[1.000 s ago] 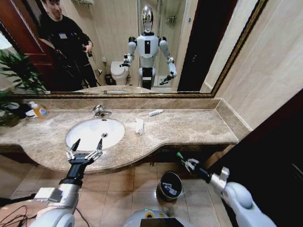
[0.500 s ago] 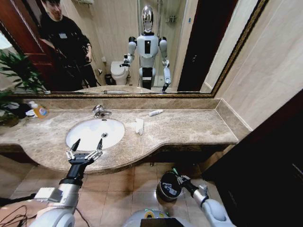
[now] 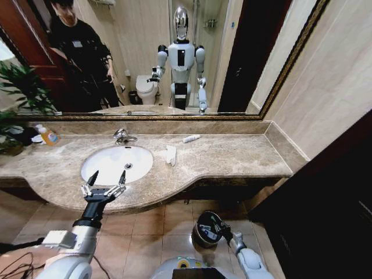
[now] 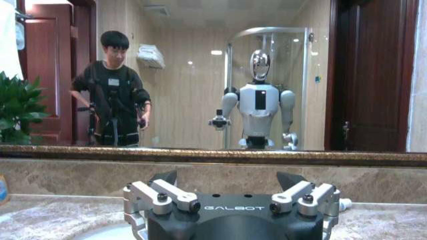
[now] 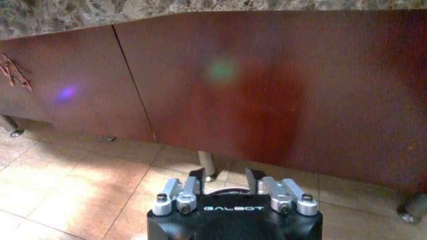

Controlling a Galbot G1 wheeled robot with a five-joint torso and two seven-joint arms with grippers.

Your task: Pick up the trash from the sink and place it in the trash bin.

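Observation:
The white oval sink [image 3: 110, 165] lies in the marble counter. A folded white tissue [image 3: 170, 154] rests on the counter just right of the basin, and a small white tube [image 3: 190, 138] lies near the back wall. My left gripper [image 3: 106, 180] [image 4: 227, 177] is open and holds nothing, hovering over the counter's front edge before the sink. On the floor below stands the dark round trash bin [image 3: 199, 218] with some litter inside. My right gripper [image 3: 222, 231] [image 5: 225, 175] hangs low at the bin's right rim, its fingers apart, nothing visible between them.
A chrome tap [image 3: 122, 136] stands behind the basin. An orange-labelled soap bottle [image 3: 49, 137] and a plant [image 3: 17, 93] occupy the counter's left end. The dark wood cabinet front [image 5: 267, 90] under the counter is close ahead of the right gripper. A dark panel [image 3: 325, 197] bounds the right.
My right arm has swung down and inward from the right to the bin. The green stick it carried now lies in the bin. The left arm has stayed still.

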